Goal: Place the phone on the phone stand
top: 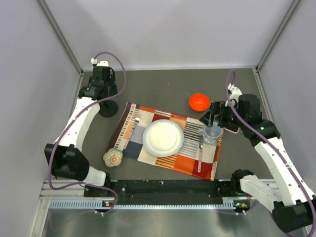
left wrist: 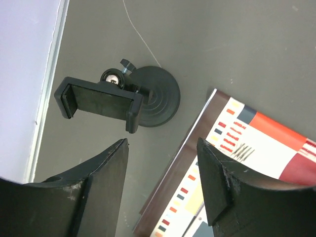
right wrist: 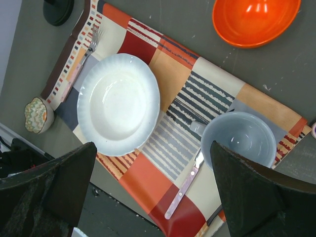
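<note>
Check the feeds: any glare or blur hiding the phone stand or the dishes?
Left wrist: phone stand sharp, evenly lit, no glare. Right wrist: bright glare spots on the orange bowl; right end effector fingers dark and soft-edged. Top external: even light, faint shadows.

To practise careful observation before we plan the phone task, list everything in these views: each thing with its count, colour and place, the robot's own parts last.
table: one, dark grey, under everything
placemat: one, orange, red, grey and cream patches, table centre
plate: one, white, middle of the placemat
fork: one, silver, on the placemat left of the plate
mug: one, grey-blue, right end of the placemat
knife: one, silver with pale handle, between plate and mug
orange bowl: one, on the table beyond the placemat
small patterned bowl: one, off the placemat's near left corner
phone stand: one, black, far left
phone: one, pink edge, mostly hidden beside the mug
left gripper: open, over the stand
right gripper: open, over the placemat
</note>
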